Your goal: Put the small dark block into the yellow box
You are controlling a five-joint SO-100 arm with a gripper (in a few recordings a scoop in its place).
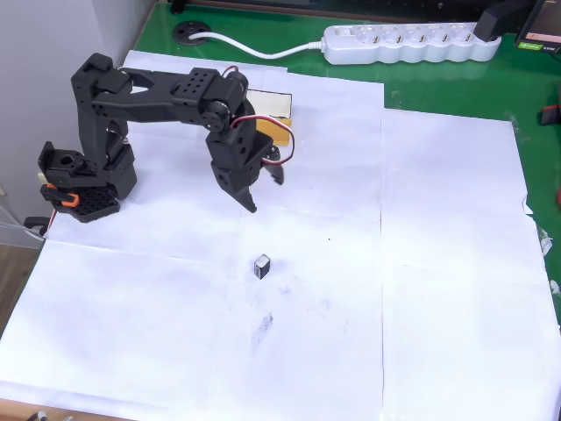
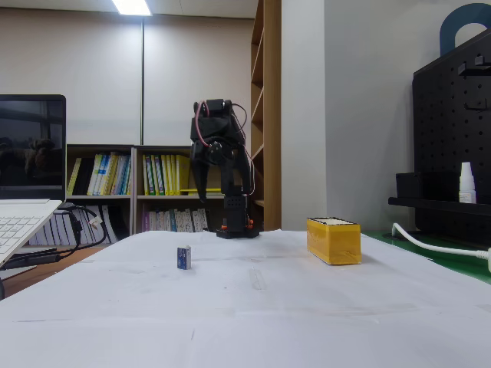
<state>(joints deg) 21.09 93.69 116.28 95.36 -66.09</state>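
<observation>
The small dark block (image 1: 261,266) stands alone on the white paper, its pale face turned up; the fixed view shows the block (image 2: 184,257) left of centre. My black gripper (image 1: 266,194) hangs in the air above the paper, a short way behind the block, open with nothing between its fingers. From the fixed view the gripper (image 2: 221,189) points down with its fingers spread, well above table height. The yellow box (image 1: 273,121) lies behind the gripper, partly hidden by the arm; in the fixed view the yellow box (image 2: 334,240) sits to the right with its cream top showing.
White paper sheets (image 1: 438,263) cover a green mat. A white power strip (image 1: 408,42) and its cable lie along the far edge. The arm's base (image 1: 83,189) stands at the left. A laptop (image 2: 23,218) sits at the left of the fixed view, a black pegboard (image 2: 453,138) at the right.
</observation>
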